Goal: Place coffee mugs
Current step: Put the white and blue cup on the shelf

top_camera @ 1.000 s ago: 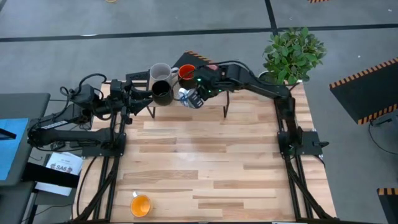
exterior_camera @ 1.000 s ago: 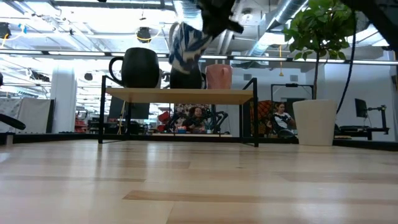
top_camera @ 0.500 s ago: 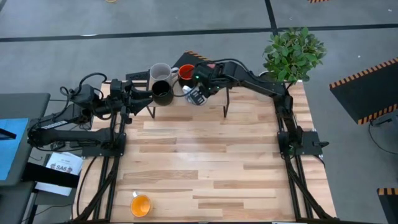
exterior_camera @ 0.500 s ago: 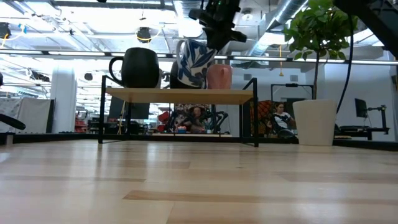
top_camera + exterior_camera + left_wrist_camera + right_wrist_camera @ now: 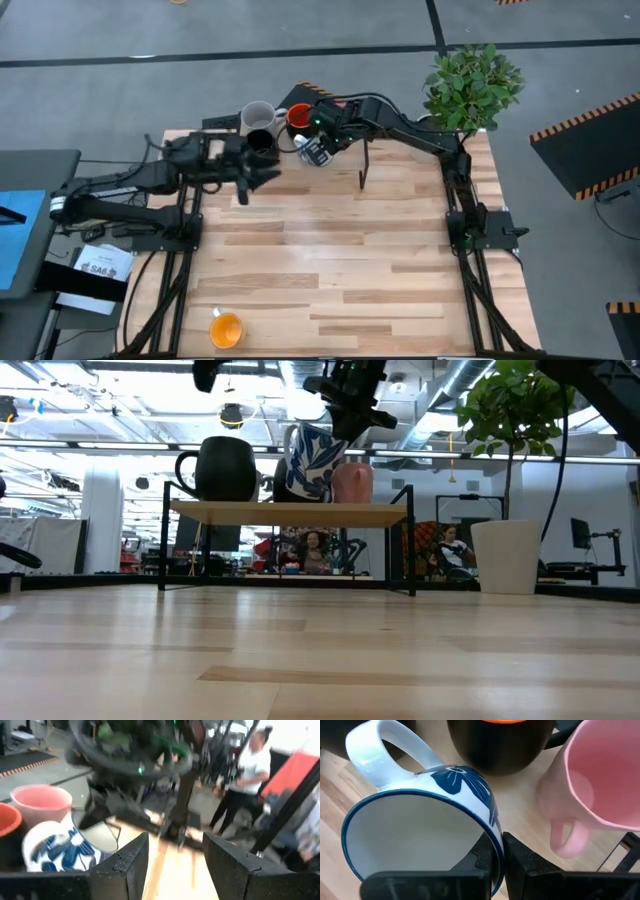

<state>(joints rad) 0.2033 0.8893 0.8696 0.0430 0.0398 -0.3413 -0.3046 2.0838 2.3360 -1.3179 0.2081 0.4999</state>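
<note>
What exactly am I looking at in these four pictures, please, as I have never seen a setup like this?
It is a robot with two dark arms at a wooden table. One picture looks straight down, one looks level across the tabletop, and two come from cameras on the arms' wrists. At the far edge stands a low shelf carrying a black mug, a pink mug, a grey mug and a red-orange mug. The right gripper pinches the rim of a tilted white mug with a blue pattern at the shelf. The left gripper, open, is beside the black mug. A yellow-orange mug waits at the near edge.
</note>
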